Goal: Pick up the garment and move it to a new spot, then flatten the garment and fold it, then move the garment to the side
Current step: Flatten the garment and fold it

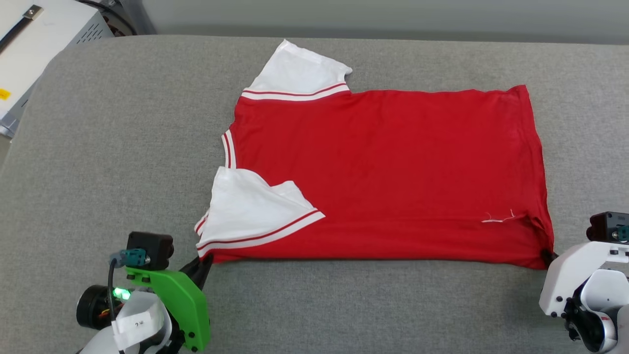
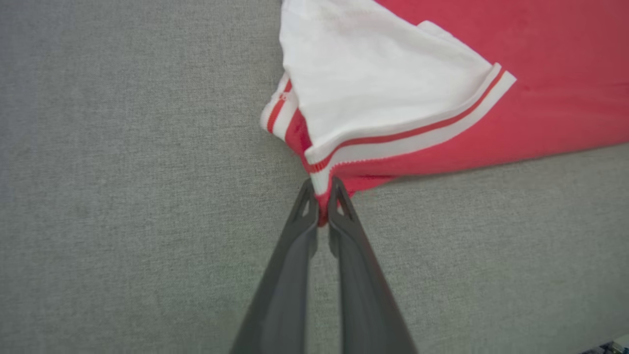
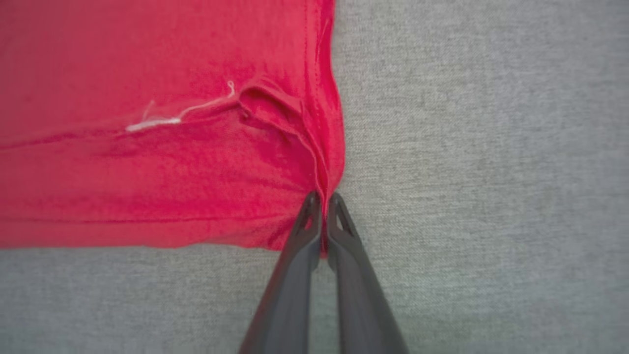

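Left gripper [image 2: 322,186] is clamped on the garment [image 1: 383,167] at its near corner by the striped sleeve cuff, and the right gripper [image 3: 324,197] pinches the near hem corner. The shirt lies flat, plain red side up. Its long axis runs across the head view, collar toward the robot's left and hem toward its right, on a grey padded surface [image 1: 98,147].

The garment [image 1: 393,167] lies flat on the table [image 1: 123,147], neck at 9 o'clock, hem at 3. One sleeve [image 1: 297,71] juts toward 11; the other sleeve [image 1: 250,209] lies on the body at 8. The left gripper [image 2: 321,196] pinches its 7 o'clock corner, the right gripper [image 3: 323,201] its 4.
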You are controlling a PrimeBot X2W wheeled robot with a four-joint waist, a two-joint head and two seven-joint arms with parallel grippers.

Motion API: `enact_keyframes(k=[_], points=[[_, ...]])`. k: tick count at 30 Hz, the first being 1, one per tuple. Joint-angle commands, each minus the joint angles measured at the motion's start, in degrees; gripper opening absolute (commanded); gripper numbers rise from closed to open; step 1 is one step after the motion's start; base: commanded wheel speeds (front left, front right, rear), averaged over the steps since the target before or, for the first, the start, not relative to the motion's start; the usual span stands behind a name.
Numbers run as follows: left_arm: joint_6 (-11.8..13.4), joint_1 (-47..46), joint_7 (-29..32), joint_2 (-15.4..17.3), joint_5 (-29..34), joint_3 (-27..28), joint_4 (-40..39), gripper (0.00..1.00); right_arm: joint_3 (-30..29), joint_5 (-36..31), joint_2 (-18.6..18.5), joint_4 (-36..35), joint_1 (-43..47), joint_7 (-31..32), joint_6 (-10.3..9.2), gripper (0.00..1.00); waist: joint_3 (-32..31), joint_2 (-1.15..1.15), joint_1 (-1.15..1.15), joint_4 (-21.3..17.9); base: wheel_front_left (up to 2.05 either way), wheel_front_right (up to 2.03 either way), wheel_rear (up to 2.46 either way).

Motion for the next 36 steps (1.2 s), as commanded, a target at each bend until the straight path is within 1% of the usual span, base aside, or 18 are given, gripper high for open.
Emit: enact_keyframes(k=[1,6,13,14,19,24,25,26,27,33,36], points=[[-0.26,1.33,0.21,0.63,0.0,-0.04,0.46,0.0,-0.59,0.61,-0.84,0.13,-0.03,0.2,-0.47,0.0,-1.44,0.69,0.0,-0.27,0.0,0.0,0.0],[-0.78,3.33,1.19,1.14,-0.75,-0.96,0.75,0.0,-0.33,2.82,-2.08,-2.17,1.54,2.91,-0.47,0.0,-3.92,0.69,0.0,-0.69,0.0,0.0,0.0],[-0.6,8.44,2.26,2.18,-1.95,-2.02,0.51,0.0,-0.91,4.86,-3.63,-8.72,6.8,8.89,-0.47,0.0,-7.18,0.69,0.0,-0.83,0.0,0.0,0.0],[-0.51,10.44,1.97,2.23,-2.29,-2.43,0.37,0.0,-1.32,4.93,-3.55,-11.11,9.78,11.03,-0.47,0.0,-8.29,0.69,0.0,-0.75,0.0,0.0,0.0],[-0.55,12.6,1.75,1.85,-2.65,-3.45,0.98,0.0,-1.9,5.84,-2.38,-14.14,15.57,15.89,-0.47,0.0,-9.85,0.69,0.0,-0.57,0.0,0.0,0.0],[-0.99,13.18,1.0,1.16,-2.62,-4.36,2.77,0.0,-1.74,5.74,-1.5,-14.35,18.32,15.89,-0.47,0.0,-10.49,0.69,0.0,-0.78,0.0,0.0,0.0],[-1.04,13.16,0.87,1.09,-2.59,-4.44,3.05,0.26,-1.65,5.35,-1.53,-14.14,18.5,15.52,-0.47,0.0,-10.56,0.69,0.0,-0.78,0.0,0.0,0.0],[-1.09,13.06,0.66,1.06,-2.42,-4.52,3.33,0.82,-1.39,4.84,-1.68,-14.07,18.62,14.79,-0.47,0.29,-10.62,0.69,0.0,-0.77,0.0,0.0,0.0],[-1.11,12.97,0.46,1.02,-2.34,-4.54,3.53,1.0,-1.24,4.76,-1.61,-13.98,18.6,14.19,-0.47,1.0,-10.66,0.69,0.0,-0.77,0.0,0.0,0.0],[-0.59,11.64,-2.44,0.74,-1.51,-3.38,3.55,1.0,-0.69,5.03,-1.86,-14.4,17.02,10.46,-0.47,1.0,-10.94,0.69,0.0,-0.77,0.0,0.0,0.0],[0.0,9.91,-6.37,-0.25,-0.59,-1.9,2.52,1.0,-0.24,5.55,-2.34,-15.71,15.39,7.27,-0.47,1.0,-11.12,0.69,0.0,-0.56,0.0,0.0,0.0]])
